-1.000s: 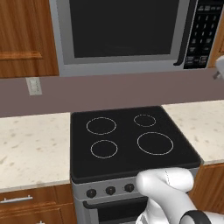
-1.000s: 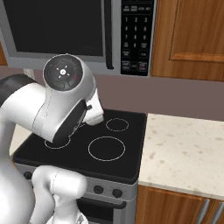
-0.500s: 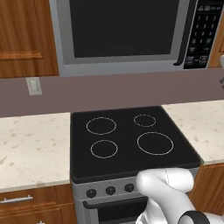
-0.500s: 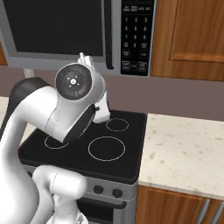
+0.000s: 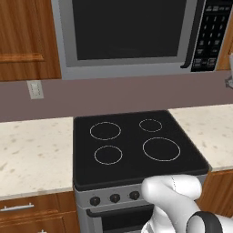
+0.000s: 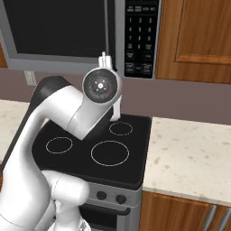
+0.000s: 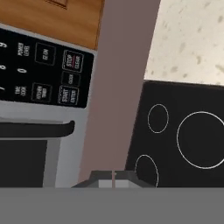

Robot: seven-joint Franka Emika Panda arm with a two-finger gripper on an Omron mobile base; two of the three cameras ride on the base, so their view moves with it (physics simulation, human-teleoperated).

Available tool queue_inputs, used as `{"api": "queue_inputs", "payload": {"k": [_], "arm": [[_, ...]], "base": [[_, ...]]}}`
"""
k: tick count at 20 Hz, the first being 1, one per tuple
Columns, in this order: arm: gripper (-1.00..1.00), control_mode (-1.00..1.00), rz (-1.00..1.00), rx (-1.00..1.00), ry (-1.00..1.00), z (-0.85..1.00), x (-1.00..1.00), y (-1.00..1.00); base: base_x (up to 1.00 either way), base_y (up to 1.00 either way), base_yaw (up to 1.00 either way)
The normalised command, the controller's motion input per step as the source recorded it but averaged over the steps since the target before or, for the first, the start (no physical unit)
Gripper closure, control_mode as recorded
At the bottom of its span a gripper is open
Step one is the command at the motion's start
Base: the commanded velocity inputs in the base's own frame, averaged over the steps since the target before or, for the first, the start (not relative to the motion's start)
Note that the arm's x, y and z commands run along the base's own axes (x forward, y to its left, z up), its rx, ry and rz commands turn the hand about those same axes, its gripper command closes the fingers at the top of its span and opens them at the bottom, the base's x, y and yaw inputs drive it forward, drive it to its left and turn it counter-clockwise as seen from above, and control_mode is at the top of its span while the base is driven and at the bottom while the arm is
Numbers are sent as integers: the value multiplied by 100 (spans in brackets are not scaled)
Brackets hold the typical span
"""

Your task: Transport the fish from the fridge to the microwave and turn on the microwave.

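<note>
Hand view: the wide grey metal microwave (image 7: 35, 131) with its dark window and black keypad strip (image 7: 41, 74) lies at the left of this rolled picture, the flat black stove top (image 7: 175, 131) with white burner rings at the right, and a mauve-brown wall strip (image 7: 118, 87) between them.
Pincer: the two-finger pincer (image 6: 106, 57) sits at the end of the white arm, raised in front of the microwave's lower edge in the right base view; a sliver of it shows at the right edge of the left base view (image 5: 230, 75).
Pincer state: I cannot tell whether the fingers are apart or together; the fingertips are hidden at the bottom of the hand view and seen end-on from the right base.
Microwave: mounted above the stove, door shut, dark curved handle (image 5: 193, 36) running along the window's right side next to the keypad.
Microwave relative to pincer: off to the left in the hand view; in the right base view the pincer overlaps the foot of the door handle, just left of the keypad's bottom rows. Whether it touches I cannot tell.
Keypad: white-lettered buttons, the lowest rows nearest the hand.
Stove: four white rings on black glass, a row of dark knobs (image 5: 114, 198) on its grey front.
Worktop: pale speckled stone worktop (image 6: 189, 158) on both sides of the stove, brown wooden cabinets (image 6: 194, 36) above and below.
Wall: a pale outlet plate (image 5: 34, 89) at the left on the mauve strip.
</note>
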Motion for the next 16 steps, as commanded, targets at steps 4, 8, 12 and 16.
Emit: {"api": "queue_inputs", "payload": {"k": [4,8,12,16], "arm": [[100,-100,0,17,-3,4,7,-16],[100,-100,0,6,-11,12,25,0],[100,-100,-1,3,-10,13,30,0],[100,-100,-1,0,-3,2,23,0]], "base": [[0,0,0],[0,0,0],[0,0,0],[0,0,0]]}}
